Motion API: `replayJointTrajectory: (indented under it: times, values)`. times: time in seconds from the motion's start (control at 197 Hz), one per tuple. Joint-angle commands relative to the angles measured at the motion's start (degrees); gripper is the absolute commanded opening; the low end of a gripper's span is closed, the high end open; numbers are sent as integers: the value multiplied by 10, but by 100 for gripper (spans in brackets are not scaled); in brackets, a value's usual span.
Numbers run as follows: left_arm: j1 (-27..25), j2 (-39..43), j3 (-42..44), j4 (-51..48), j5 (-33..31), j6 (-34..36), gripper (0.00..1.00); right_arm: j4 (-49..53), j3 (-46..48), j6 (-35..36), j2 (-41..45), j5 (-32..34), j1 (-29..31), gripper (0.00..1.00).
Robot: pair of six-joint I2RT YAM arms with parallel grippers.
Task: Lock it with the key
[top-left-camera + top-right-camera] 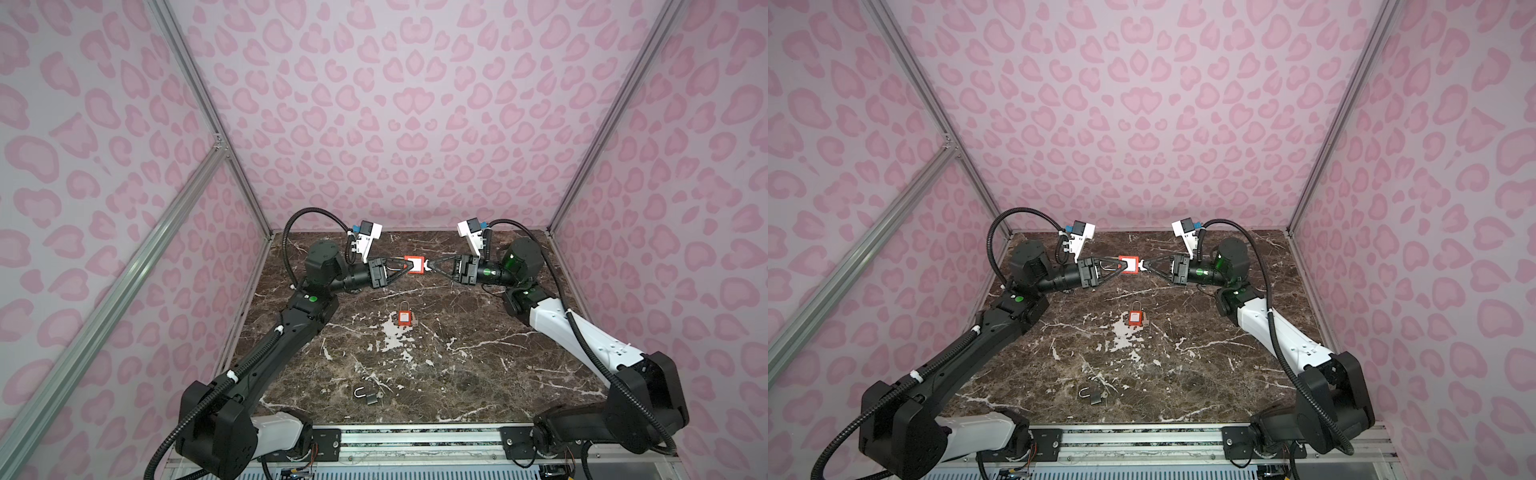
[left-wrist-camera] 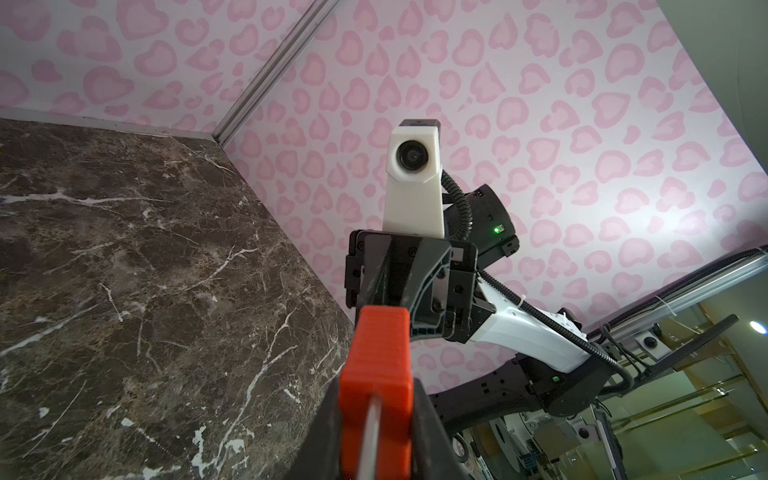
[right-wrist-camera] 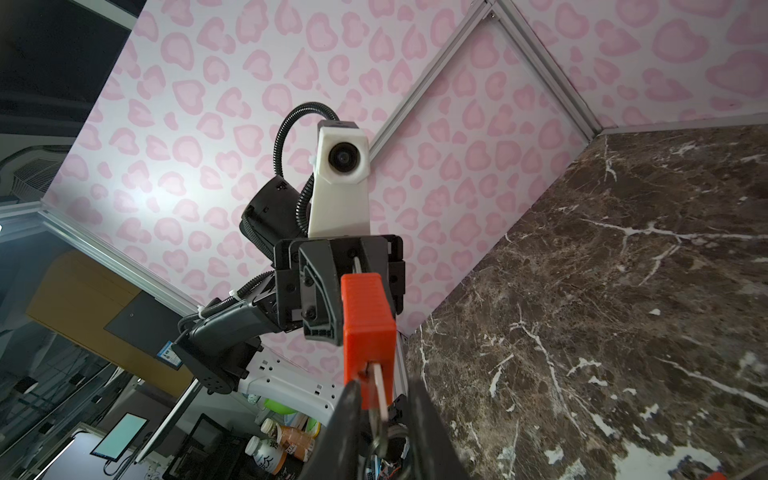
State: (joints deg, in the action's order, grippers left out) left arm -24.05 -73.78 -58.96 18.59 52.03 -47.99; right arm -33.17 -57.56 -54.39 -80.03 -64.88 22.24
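A red padlock (image 1: pixel 414 264) hangs above the far middle of the marble table (image 1: pixel 478 374), between both arms. My left gripper (image 1: pixel 409 266) is shut on its body, with the silver shackle (image 2: pixel 370 436) running back between the fingers. The key (image 3: pixel 379 384) sticks out of the padlock's (image 3: pixel 365 316) other end, a ring hanging from it. My right gripper (image 3: pixel 384 388) reaches in from the right. Its jaws stand narrowly apart on either side of the key, with a gap still showing on one side. In both top views its fingertips nearly meet at the pale key (image 1: pixel 427 266).
A second red padlock (image 1: pixel 404 318) lies on the table's middle, below the held one. A small dark padlock with its shackle open (image 1: pixel 367 395) lies nearer the front. Pink patterned walls close in three sides, and a metal rail (image 1: pixel 415 440) runs along the front edge.
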Motion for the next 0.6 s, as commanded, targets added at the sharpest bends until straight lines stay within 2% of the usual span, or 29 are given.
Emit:
replayJointTrajectory:
  times: [0.0,0.091,0.228,0.598]
  values:
    - [1,1,-2,34,4,1,3,-4,-5,2,-1,3,1,17]
    - [1,2,-1,33,1,2,4,6,-5,6,0,4,1,13]
    - [1,0,-3,31,-4,2,3,8,-1,12,1,0,1,0]
    - [1,-10,-6,32,-11,-3,4,22,9,22,13,-1,-16,0]
